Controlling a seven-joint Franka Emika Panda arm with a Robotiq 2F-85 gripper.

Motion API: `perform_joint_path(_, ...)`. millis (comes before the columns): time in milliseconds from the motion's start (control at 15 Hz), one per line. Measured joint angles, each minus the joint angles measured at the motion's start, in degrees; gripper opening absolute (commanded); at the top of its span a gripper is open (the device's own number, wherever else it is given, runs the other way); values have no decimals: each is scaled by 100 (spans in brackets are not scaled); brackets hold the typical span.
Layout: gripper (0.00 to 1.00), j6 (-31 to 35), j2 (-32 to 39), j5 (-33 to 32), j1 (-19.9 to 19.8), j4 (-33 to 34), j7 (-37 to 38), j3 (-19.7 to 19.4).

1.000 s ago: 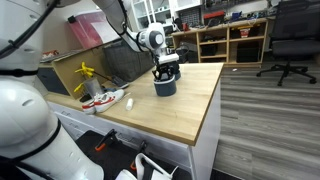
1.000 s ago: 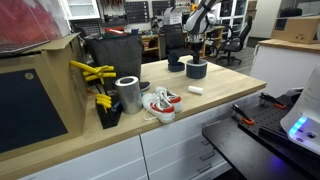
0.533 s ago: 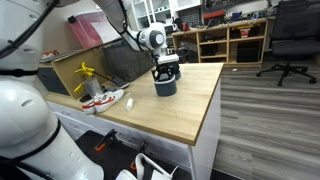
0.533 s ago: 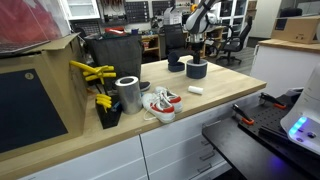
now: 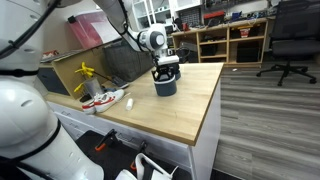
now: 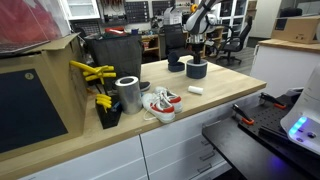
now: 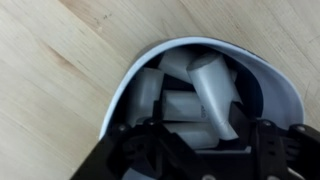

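A dark blue cup stands on the wooden table; it also shows in an exterior view. In the wrist view its pale rim frames several white blocks lying inside. My gripper hangs straight over the cup, its tips at the rim, also seen in an exterior view. In the wrist view the gripper is open, its dark fingers set wide apart on either side of the blocks. I cannot tell whether they touch a block.
A loose white block lies on the table near the cup. A pair of white-and-red shoes, a metal can and yellow tools sit further along. A dark dish is behind the cup. An office chair stands on the floor.
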Motion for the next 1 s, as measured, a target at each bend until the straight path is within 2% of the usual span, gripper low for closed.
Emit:
perform_joint_path(67, 44, 2, 5, -1, 2, 0, 0, 0)
perform_joint_path(133, 39, 4, 6, -5, 5, -2, 0, 0)
perform_joint_path(467, 0, 85, 8, -19, 5, -21, 0, -6)
perform_joint_path(1000, 0, 274, -15, -40, -52, -33, 0, -37)
